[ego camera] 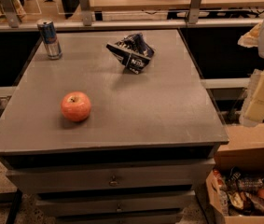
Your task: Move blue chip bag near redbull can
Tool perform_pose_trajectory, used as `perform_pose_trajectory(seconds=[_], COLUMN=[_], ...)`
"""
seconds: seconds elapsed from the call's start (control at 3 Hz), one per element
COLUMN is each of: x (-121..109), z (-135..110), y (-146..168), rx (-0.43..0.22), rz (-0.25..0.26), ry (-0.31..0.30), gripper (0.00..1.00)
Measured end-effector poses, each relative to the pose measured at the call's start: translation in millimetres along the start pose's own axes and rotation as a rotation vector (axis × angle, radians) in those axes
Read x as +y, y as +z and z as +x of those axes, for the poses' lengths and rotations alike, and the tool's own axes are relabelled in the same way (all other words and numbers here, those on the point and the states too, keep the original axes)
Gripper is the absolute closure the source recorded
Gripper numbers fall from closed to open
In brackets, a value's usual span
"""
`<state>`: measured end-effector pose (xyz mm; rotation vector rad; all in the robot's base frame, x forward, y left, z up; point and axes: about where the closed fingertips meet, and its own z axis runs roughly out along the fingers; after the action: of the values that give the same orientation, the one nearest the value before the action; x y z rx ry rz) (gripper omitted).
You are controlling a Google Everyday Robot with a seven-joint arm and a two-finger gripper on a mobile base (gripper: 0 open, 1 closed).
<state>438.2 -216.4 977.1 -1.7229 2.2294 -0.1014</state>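
Note:
The blue chip bag (131,52), crumpled dark blue foil with white lettering, lies on the grey cabinet top (159,111) at the back, right of centre. The redbull can (50,38), slim, blue and silver, stands upright at the back left corner, well left of the bag. My gripper (258,101) hangs at the right edge of the view, off the cabinet's right side and raised above it, far from the bag and holding nothing that I can see.
A red-orange apple (76,106) sits on the front left of the cabinet top. A cardboard box (243,197) of snacks stands on the floor at the lower right. A railing (122,24) and glass run behind the cabinet.

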Motion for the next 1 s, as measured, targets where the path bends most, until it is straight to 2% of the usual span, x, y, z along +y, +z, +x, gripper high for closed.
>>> perform_pose_trajectory(seconds=[0.33, 0.67, 1.0], x=[-0.7, -23.6, -60.5], z=[-0.9, -25.9, -62.3], y=[-0.3, 12.5, 28.7], rx=[-0.002, -0.040, -0.081], rz=[0.003, 0.026, 0.059], ry=[-0.001, -0.046, -0.130], gripper=[0.00, 0.00, 0.00])
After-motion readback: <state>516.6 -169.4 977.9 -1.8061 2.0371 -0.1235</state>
